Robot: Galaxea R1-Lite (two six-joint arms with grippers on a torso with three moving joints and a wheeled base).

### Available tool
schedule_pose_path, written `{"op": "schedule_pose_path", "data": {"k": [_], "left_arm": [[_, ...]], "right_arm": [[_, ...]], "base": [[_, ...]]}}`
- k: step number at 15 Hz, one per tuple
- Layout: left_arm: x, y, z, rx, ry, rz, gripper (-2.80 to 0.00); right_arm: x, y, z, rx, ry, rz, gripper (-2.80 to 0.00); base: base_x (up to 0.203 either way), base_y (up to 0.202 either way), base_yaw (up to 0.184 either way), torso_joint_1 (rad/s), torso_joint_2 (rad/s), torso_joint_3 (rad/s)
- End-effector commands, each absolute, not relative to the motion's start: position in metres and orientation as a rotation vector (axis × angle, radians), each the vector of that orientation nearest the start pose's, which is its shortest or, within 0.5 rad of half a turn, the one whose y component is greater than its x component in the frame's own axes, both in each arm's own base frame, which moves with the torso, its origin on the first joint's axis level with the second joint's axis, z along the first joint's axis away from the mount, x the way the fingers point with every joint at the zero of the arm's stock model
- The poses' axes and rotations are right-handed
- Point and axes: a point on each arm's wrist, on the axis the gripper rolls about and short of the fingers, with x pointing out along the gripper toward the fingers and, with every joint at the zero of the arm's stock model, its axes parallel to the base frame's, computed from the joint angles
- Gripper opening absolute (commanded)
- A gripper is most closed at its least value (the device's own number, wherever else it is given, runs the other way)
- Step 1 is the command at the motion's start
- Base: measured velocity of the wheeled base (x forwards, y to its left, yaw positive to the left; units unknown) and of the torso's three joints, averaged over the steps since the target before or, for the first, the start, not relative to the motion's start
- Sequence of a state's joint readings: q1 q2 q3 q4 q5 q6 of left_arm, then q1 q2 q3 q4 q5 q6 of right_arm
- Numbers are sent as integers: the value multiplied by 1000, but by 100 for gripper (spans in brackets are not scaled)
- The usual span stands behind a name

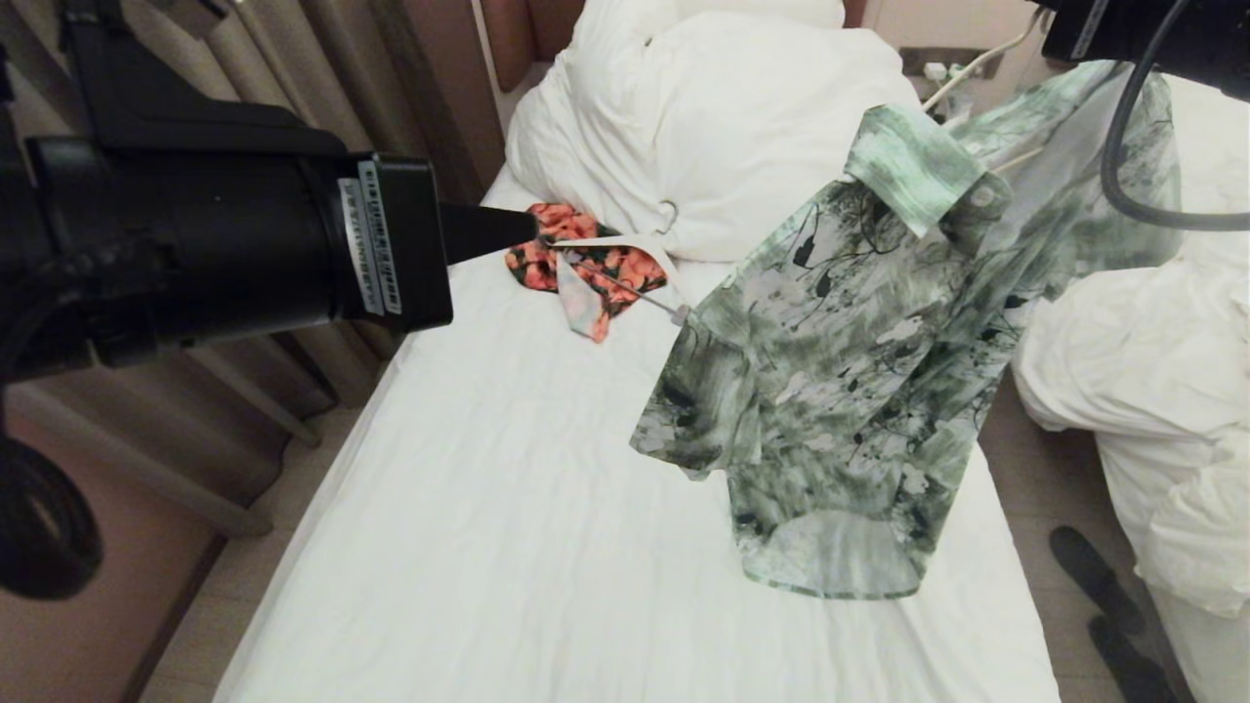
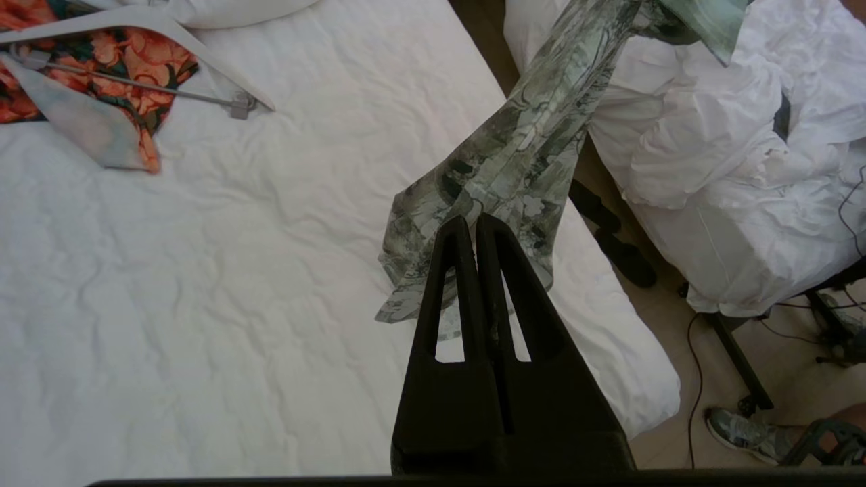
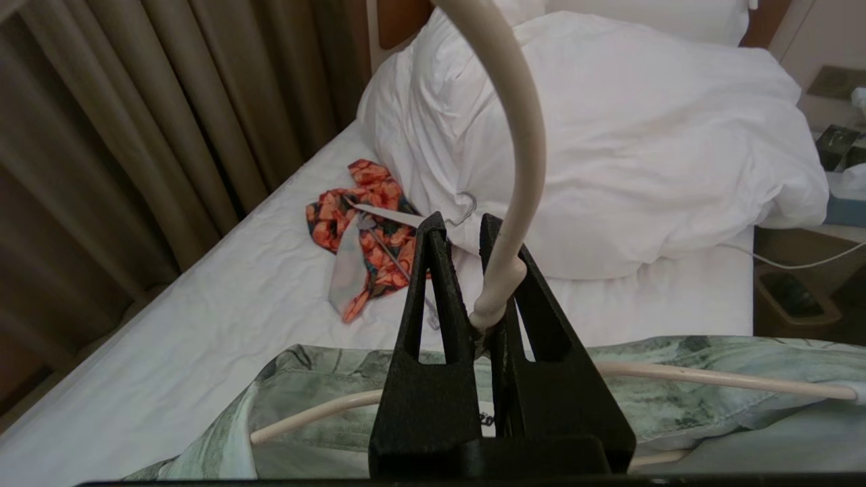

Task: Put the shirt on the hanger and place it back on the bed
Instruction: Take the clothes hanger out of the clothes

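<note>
So the right gripper point(image 3: 482, 270) is clamped on the neck of the cream wire hanger point(image 3: 521, 155), just below the hook, with the green floral shirt point(image 1: 840, 371) draped on the frame and dangling over the right side of the bed point(image 1: 508, 508). The left gripper point(image 2: 477, 226) is pinched shut on nothing, tips right by the hem. The fabric looks light, limp and slidey, so I'd keep hold of the stiff hanger and lower it flat
</note>
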State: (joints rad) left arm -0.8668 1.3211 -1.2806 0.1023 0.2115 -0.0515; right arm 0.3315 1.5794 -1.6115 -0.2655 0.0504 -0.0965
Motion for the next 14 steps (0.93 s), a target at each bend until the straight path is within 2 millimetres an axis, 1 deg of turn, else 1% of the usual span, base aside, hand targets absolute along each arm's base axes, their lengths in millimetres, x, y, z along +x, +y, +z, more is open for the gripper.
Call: {"op": "schedule_pose_path", "data": {"k": [1, 2, 3, 5, 6, 8, 11, 12, 13, 14], "left_arm": [[137, -154, 343, 27, 146, -652, -280], [136, -156, 342, 29, 149, -662, -280], [136, -162, 338, 37, 165, -693, -280], [144, -175, 324, 60, 210, -741, -280], [149, -184, 317, 62, 221, -768, -280], [165, -205, 303, 33, 173, -804, -280], [186, -238, 277, -35, 52, -846, -280], [194, -249, 266, -51, 17, -855, 0], [202, -255, 255, -50, 5, -851, 0], [211, -252, 251, -40, 0, -833, 0]], "right_arm": [[257, 90, 412, -42, -315, 369, -280], [255, 89, 413, -24, -317, 370, -280], [253, 88, 416, -13, -324, 358, -280], [253, 86, 422, 7, -342, 273, -280], [253, 85, 424, 12, -349, 258, -280], [250, 84, 430, 19, -369, 248, -280], [251, 87, 431, 24, -367, 245, -280], [251, 88, 430, 37, -361, 243, -280], [252, 88, 429, 56, -348, 244, -280], [252, 88, 429, 55, -337, 243, -280]], "base": [[0, 0, 0, 0, 0, 0], [0, 0, 0, 0, 0, 0], [0, 0, 0, 0, 0, 0], [0, 0, 0, 0, 0, 0], [0, 0, 0, 0, 0, 0], [0, 0, 0, 0, 0, 0], [0, 0, 0, 0, 0, 0], [0, 0, 0, 0, 0, 0], [0, 0, 0, 0, 0, 0], [0, 0, 0, 0, 0, 0]]}}
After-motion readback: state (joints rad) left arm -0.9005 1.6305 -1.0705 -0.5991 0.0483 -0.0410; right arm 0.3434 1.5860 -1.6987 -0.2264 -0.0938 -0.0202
